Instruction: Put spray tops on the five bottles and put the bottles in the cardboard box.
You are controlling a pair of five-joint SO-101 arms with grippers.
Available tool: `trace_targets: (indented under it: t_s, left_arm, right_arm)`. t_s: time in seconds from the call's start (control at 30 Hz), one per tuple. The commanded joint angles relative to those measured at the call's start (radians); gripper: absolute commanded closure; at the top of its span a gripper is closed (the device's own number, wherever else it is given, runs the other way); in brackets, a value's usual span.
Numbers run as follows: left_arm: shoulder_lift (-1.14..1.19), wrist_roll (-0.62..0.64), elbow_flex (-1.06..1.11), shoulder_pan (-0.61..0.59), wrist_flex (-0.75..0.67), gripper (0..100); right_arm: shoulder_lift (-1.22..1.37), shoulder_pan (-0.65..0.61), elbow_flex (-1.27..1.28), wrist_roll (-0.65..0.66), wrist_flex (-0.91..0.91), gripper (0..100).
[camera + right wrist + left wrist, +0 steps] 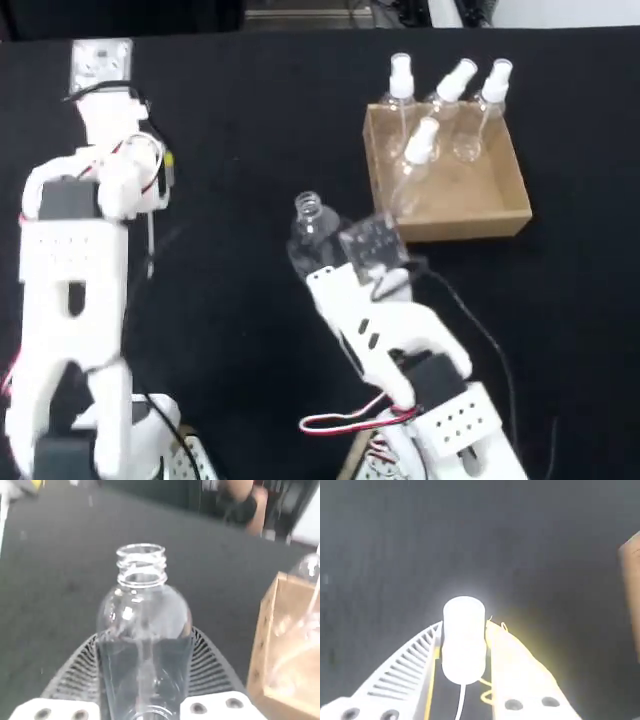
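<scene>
A clear, uncapped bottle is held up above the middle of the black table, and my right gripper is shut on its body. In the right wrist view the bottle rises between the ribbed fingers, its threaded neck open. At the left side of the table, my left gripper is shut on a white spray top, whose thin tube hangs below. The cardboard box sits at the back right and holds several bottles with spray tops.
The box wall is close beside the held bottle. A corner of the box shows far off in the left wrist view. My left wrist camera shows at the back left. Bare black cloth separates the two arms.
</scene>
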Motion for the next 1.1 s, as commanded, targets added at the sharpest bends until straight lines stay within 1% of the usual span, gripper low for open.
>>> trace_targets:
  t_s: [0.0,0.17,0.33,0.5,0.63,0.77,0.9,1.07]
  left_arm:
    - [-0.204,0.072,-0.107,0.163,-0.101,97]
    - [-0.256,0.084,-0.116,0.357,-0.295,97]
    - [-0.267,0.084,-0.116,0.455,-0.445,97]
    - [-0.267,0.084,-0.111,0.501,-0.451,97]
    - [-0.273,0.084,-0.028,0.526,-0.456,97]
    - [-0.316,0.086,-0.005,0.553,-0.477,97]
    - [-0.391,0.086,-0.005,0.611,-0.428,97]
    - [-0.454,0.086,-0.005,0.63,-0.377,97]
  right_arm:
    - [-0.093,-0.012,0.102,-0.005,-0.133,98.7]
    - [-0.205,-0.011,0.203,-0.005,-0.173,98.7]
    - [-0.272,-0.011,0.234,-0.005,-0.146,98.7]
    - [-0.289,-0.011,0.232,-0.005,-0.132,98.7]
    - [-0.285,-0.011,0.232,-0.005,-0.138,98.7]
    - [-0.282,-0.011,0.232,-0.005,-0.132,98.7]
    - [-0.28,-0.011,0.232,-0.005,-0.13,98.7]
    - [-0.28,-0.011,0.232,-0.005,-0.13,98.7]
